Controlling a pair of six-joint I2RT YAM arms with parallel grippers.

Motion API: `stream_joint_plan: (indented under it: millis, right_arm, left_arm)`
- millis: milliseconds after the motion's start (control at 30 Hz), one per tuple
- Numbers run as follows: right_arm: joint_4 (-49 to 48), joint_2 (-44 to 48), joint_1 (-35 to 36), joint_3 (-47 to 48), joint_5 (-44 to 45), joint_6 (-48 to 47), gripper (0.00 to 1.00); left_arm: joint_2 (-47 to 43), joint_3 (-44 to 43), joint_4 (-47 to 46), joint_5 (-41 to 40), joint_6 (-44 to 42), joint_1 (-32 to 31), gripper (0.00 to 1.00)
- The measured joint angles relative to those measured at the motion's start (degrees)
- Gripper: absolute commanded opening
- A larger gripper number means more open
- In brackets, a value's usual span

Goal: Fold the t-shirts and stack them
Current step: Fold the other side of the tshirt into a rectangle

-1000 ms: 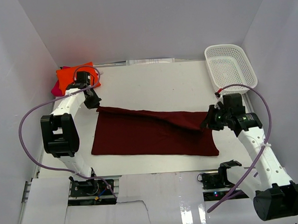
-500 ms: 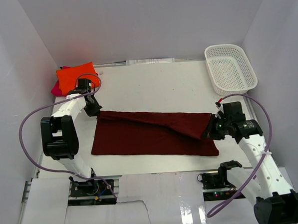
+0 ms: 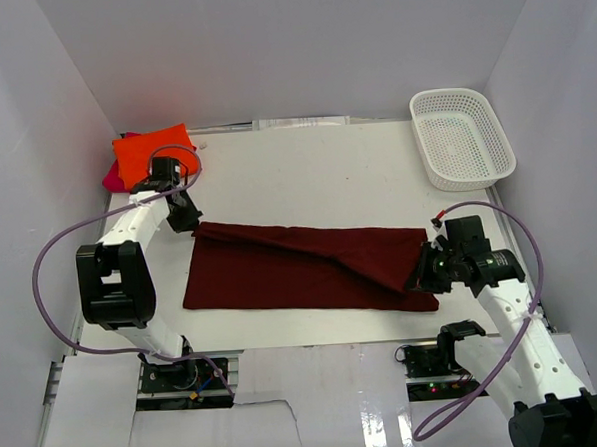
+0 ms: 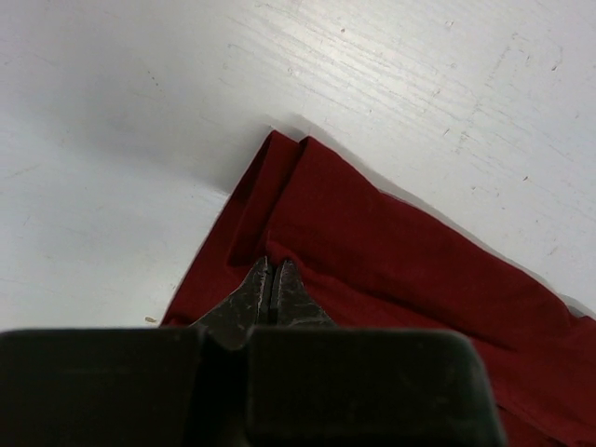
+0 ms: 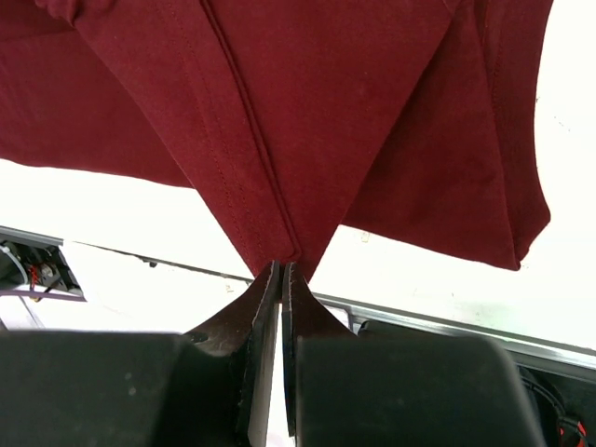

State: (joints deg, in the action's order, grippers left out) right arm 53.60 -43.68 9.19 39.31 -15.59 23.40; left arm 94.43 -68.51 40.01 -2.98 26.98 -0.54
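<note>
The dark maroon-red t-shirt (image 3: pixel 281 274) lies across the middle of the table, folded lengthwise. My left gripper (image 3: pixel 183 218) is shut on its far left corner (image 4: pixel 279 200), low at the table. My right gripper (image 3: pixel 422 267) is shut on a hemmed corner of the shirt (image 5: pixel 279 140) at the right end and holds that layer lifted and pulled over the lower layer. The bright orange t-shirt (image 3: pixel 144 149) lies folded at the back left, on top of the magenta-pink t-shirt (image 3: pixel 111 177), of which only an edge shows.
A white mesh basket (image 3: pixel 461 135) stands at the back right corner. White walls close in the table on the left, back and right. The table's near edge with a metal rail (image 5: pixel 438 321) lies just below my right gripper.
My right gripper has moved toward the near edge with the shirt corner, drawing the top layer over the lower one. The left gripper has stayed at the far left corner.
</note>
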Motion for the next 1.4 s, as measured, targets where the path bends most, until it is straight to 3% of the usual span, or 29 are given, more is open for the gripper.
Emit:
stream_joint_plan:
  millis: [67, 100, 133, 233, 267, 300, 333, 367, 400, 433, 767, 1033, 1133, 1200, 1233, 1267, 1400]
  right_arm:
    - [0.0, 0.5, 0.0, -0.9, -0.2, 0.0, 0.08]
    - [0.0, 0.6, 0.0, -1.5, -0.3, 0.0, 0.08]
    - [0.0, 0.7, 0.0, -2.2, -0.6, 0.0, 0.08]
    - [0.3, 0.7, 0.0, -4.0, -1.4, -0.1, 0.08]
    - [0.3, 0.7, 0.0, -4.3, -1.5, -0.1, 0.12]
    - [0.3, 0.7, 0.0, -4.4, -1.6, 0.0, 0.26]
    - [0.4, 0.6, 0.0, -4.4, -1.5, -0.2, 0.32]
    - [0.4, 0.5, 0.0, -4.4, -1.3, 0.2, 0.41]
    - [0.5, 0.3, 0.0, -4.4, -1.1, 0.2, 0.55]
    - [0.6, 0.0, 0.0, -4.4, -0.9, 0.1, 0.6]
    - [-1.1, -5.6, 0.0, 0.0, 2.6, 0.1, 0.61]
    - [-10.7, -19.1, 0.0, 7.4, 6.6, 0.0, 0.59]
    - [-14.0, -24.4, 0.0, 9.3, 8.2, 0.0, 0.53]
    - [-16.1, -27.5, 0.0, 10.1, 9.1, 0.0, 0.26]
    - [-16.9, -29.0, 0.0, 10.5, 9.3, -0.2, 0.17]
    - [-17.6, -30.6, 0.0, 11.1, 9.6, 0.1, 0.08]
    - [-20.0, -36.5, 0.0, 13.4, 10.8, 0.3, 0.08]
  left_arm:
    - [-0.3, 0.6, 0.0, 0.0, -0.1, 0.0, 0.0]
    - [-0.3, 0.8, 0.1, 0.0, -0.2, 0.0, 0.07]
    - [-0.3, 1.1, 0.1, 0.0, -0.4, 0.0, 0.23]
    - [-0.3, 2.2, 0.2, 0.3, -0.9, 0.0, 0.45]
    - [-0.4, 2.7, 0.3, 0.3, -0.8, 0.0, 0.61]
    - [-0.5, 3.3, 0.3, 0.4, -0.9, 0.0, 0.69]
    - [-0.7, 3.9, 0.4, 0.4, -0.7, 0.0, 0.78]
    - [-1.1, 4.6, 0.7, 0.4, -0.6, 0.0, 0.78]
    - [-1.7, 5.4, 0.7, 0.3, -0.2, 0.0, 0.79]
    - [-2.4, 6.1, 1.0, 0.1, 0.1, 0.0, 0.79]
    - [-11.1, 6.2, 1.6, -2.1, 1.1, 0.0, 0.78]
    - [-0.4, -5.2, -0.4, 1.6, 0.9, 0.0, 0.75]
    - [4.0, -8.7, -0.9, 3.7, 0.6, 0.0, 0.74]
    - [6.7, -10.6, -1.2, 5.3, 0.5, 0.0, 0.68]
    - [7.9, -11.3, -1.3, 6.3, 0.4, 0.0, 0.65]
    - [8.9, -11.7, -1.5, 7.4, 0.4, 0.0, 0.52]
    - [11.0, -12.0, -1.4, 11.4, 0.3, 0.0, 0.35]
